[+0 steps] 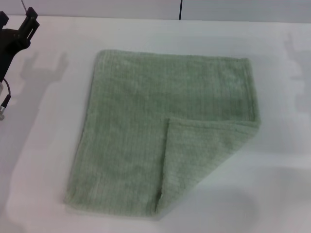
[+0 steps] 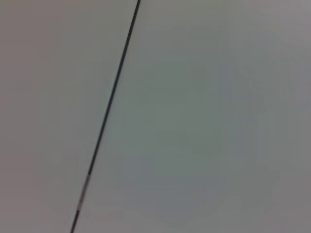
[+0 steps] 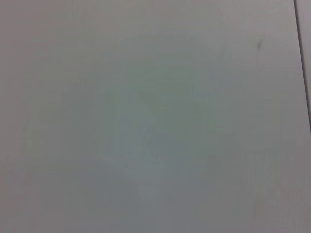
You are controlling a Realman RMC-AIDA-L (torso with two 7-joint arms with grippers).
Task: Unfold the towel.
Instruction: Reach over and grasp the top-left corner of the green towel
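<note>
The pale sage-green towel [image 1: 146,111] lies flat on the white table [image 1: 282,189] in the middle of the head view. Its near right corner is folded over onto the cloth as a triangular flap [image 1: 204,150]. My left gripper [image 1: 17,18] is black, raised at the far left of the table, well away from the towel, with its fingers apart and nothing between them. My right gripper is out of view; only its shadow [image 1: 296,73] falls on the table to the right of the towel. Neither wrist view shows the towel.
A dark seam [image 1: 180,9] runs across the back wall behind the table. The left wrist view shows bare pale surface with a dark line [image 2: 107,116]. The right wrist view shows bare pale surface with a line at its edge [image 3: 302,63].
</note>
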